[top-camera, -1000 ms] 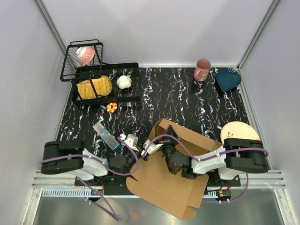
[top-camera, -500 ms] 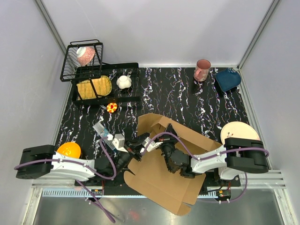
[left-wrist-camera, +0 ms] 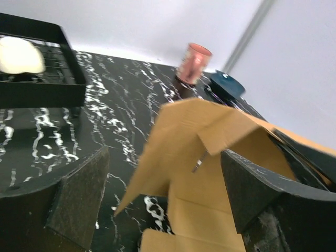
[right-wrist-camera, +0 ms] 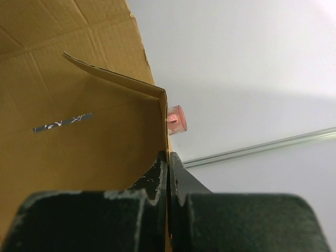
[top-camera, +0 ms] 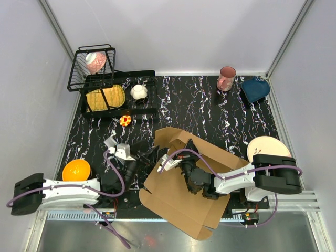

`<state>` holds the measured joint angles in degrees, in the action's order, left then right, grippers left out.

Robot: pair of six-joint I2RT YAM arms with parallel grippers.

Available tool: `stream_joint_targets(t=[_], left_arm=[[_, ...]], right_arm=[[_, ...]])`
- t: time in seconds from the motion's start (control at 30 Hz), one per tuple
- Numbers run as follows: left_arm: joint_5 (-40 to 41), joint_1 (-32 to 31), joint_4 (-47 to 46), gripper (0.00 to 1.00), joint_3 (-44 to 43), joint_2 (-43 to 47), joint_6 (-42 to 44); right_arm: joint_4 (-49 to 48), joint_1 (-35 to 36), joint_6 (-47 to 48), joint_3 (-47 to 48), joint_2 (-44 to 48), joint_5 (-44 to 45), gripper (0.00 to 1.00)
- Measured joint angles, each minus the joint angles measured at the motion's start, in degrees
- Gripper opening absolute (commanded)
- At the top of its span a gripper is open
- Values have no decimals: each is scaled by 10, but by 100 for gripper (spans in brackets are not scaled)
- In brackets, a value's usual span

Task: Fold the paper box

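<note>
box: paper box [top-camera: 181,197], half-folded, well nearside of pink cup [top-camera: 227,78].
L gripper [left-wrist-camera: 163,157]: fingers wide, nothing held; box flap just ahead.
R gripper [right-wrist-camera: 168,157]: clamped on box's wall edge.
Nearer: R; L comes from box's left.

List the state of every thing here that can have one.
paper box: partly folded, far wall and a flap raised, not closed.
left gripper: open, holding nothing.
right gripper: shut on the paper box's raised wall.
pink cup: upright.
orange bowl: upright, open side up.
</note>
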<state>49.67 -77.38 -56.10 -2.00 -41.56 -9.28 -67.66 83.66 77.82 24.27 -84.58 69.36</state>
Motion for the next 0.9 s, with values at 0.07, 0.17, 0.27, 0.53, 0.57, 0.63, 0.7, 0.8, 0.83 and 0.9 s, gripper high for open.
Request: stream_joint_targets(t=[0.07,0.17,0.27,0.53,0.57,0.63,0.7,0.8,0.83,0.9], left_arm=[[6,34,26,88,0,24,-12],[4,72,46,87,0,48,-30],[-21,120,57,86,0,45,-42],[-141,177,19,83,0,-129,-42],[-150,178,7,82,0,-157,-42],[-166,179,-25,83,0,-216,-43],[-174,179,-62,83,0,-272,-44],[-179,182,-108,83,0,-325,-47],[-179,184,-122,83,0,-339,-47],[-182,189,-139,82,-1,-362,-47]], right_arm=[[3,0,0,0,-1,0,0],[3,0,-1,0,-1,0,0],[12,0,-7,0,-1,-2,0],[73,0,-47,0,21,-14,0],[76,0,-50,0,24,-14,0],[81,0,-54,0,27,-14,0],[86,0,-57,0,30,-15,0],[96,0,-61,0,35,-15,0],[99,0,-63,0,38,-15,0],[106,0,-68,0,42,-16,0]])
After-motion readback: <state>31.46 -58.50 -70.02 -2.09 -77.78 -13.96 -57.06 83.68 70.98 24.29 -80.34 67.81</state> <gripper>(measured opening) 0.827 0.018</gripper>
